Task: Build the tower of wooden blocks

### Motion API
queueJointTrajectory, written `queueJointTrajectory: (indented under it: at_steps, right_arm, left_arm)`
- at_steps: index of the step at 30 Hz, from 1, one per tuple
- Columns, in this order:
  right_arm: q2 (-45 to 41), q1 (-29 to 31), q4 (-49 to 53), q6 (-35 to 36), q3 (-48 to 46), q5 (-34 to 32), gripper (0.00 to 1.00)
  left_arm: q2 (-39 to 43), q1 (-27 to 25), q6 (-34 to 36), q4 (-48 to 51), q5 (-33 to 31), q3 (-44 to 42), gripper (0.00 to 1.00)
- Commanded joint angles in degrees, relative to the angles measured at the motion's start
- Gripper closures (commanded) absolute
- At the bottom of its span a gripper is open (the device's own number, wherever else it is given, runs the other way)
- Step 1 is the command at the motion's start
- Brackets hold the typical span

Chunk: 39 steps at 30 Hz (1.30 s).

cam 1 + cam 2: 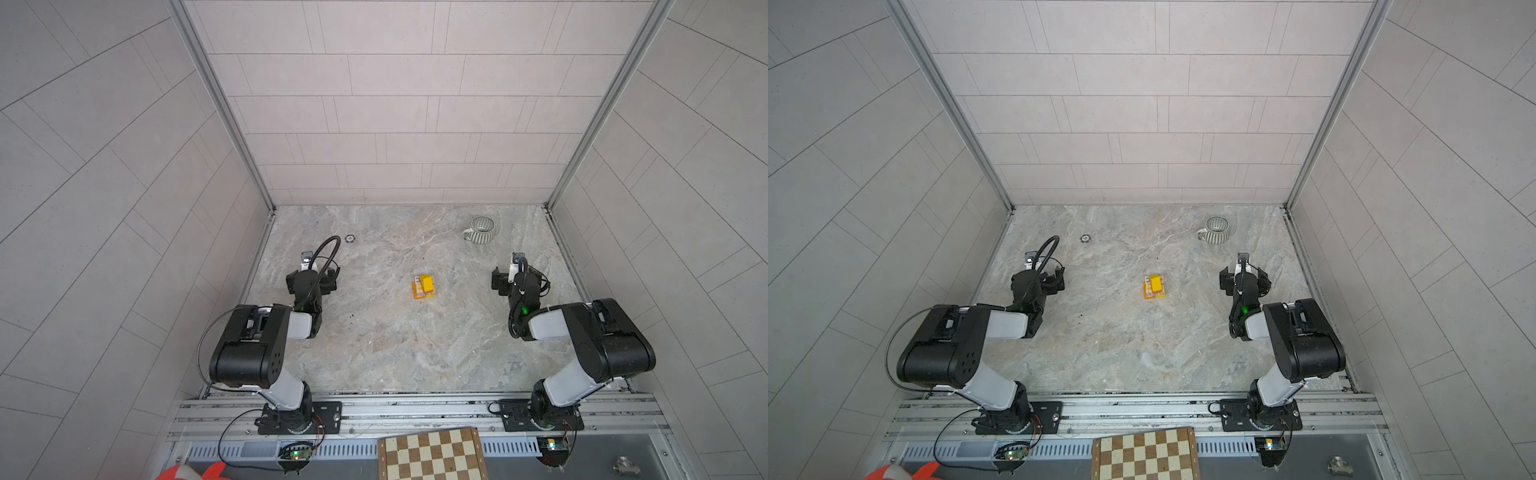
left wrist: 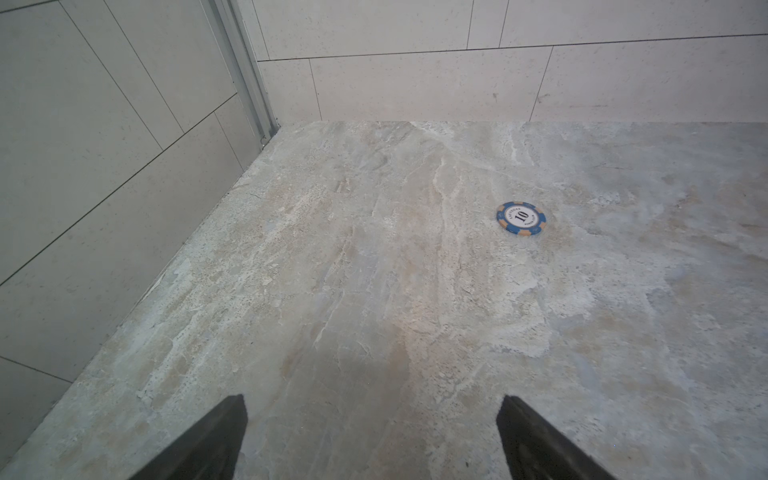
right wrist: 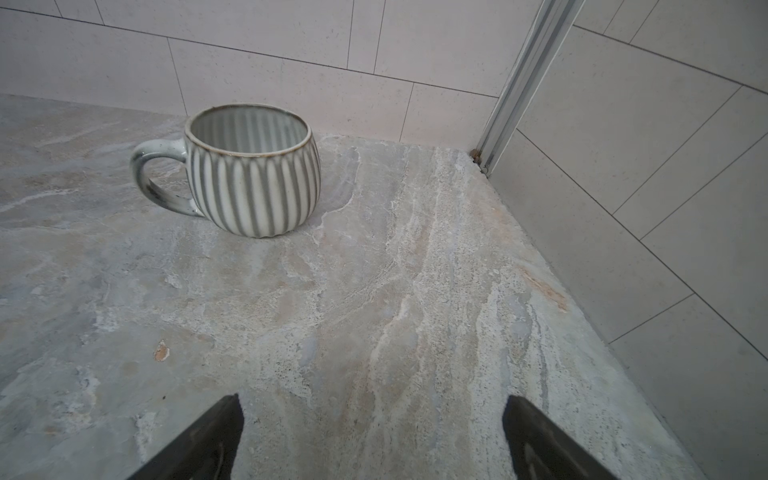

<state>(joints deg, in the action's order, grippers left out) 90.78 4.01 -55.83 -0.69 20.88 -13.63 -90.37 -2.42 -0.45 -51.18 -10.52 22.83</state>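
while both arms sit folded toward the lower corners of both top views, the tower point(image 1: 424, 286) stands alone at mid-frame on the marbled tabletop point(image 1: 395, 353), well apart from either arm. compact stack: yellow block on top, orange pieces and pale lettered cubes under it. letters too small to read.

left gripper point(image 1: 312, 277): left of centre in both top views, level with the tower. jaws spread wide, nothing between them. left wrist view confirms this: two black fingertips point(image 2: 232, 415) far apart over bare stone. blue poker chip point(image 2: 521, 218) marked 10 lies flat ahead of them; in a top view it sits just up and right of the gripper.

right gripper point(image 1: 518, 279): right of centre, also level with the tower. jaws wide, empty. right wrist view shows its fingertips point(image 3: 228, 415) apart over bare stone.

grey-striped ceramic mug point(image 3: 253, 178): upright, in the upper right part of the tabletop in both top views, above and left of the right gripper, handle pointing frame-left.

checkered chessboard point(image 1: 432, 455): bottom edge of frame, below the arm rail, off the tabletop.
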Motion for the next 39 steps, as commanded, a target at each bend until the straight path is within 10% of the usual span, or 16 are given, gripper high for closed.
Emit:
queueJointTrajectory:
  at_steps: [1,7,11,16,21,27,39]
  right_arm:
    - [-0.17,0.12,0.55,-0.33,0.25,0.33,0.01]
    - [-0.43,0.27,-2.68,0.09,-1.57,0.39,0.01]
    - [3.09,0.27,-25.68,0.02,-11.65,0.29,0.01]
    - [1.16,0.47,-17.90,0.47,-8.57,0.99,0.01]
    - [-0.21,0.51,-5.07,-0.28,-2.61,-1.21,0.01]
    - [-0.24,0.56,-0.62,-0.45,-0.37,-1.92,0.01]
    - [-0.19,0.72,-9.78,-0.64,-4.83,-4.40,0.01]
  left_arm:
    - [-0.39,-0.14,0.10,-1.81,-0.11,-0.24,0.00]
    - [-0.42,-0.18,0.07,-1.75,-0.12,-0.24,0.00]
    - [-0.42,0.20,-0.10,-1.34,0.77,-0.07,0.00]
    - [-0.12,0.26,-0.12,-2.69,0.51,-0.87,0.00]
    - [-1.55,0.44,-2.56,-25.43,-3.73,-13.15,0.00]
    - [0.86,-0.26,-1.58,2.58,-4.58,1.01,0.00]
    - [0.96,-0.58,-0.21,-12.42,-2.31,-7.84,0.00]
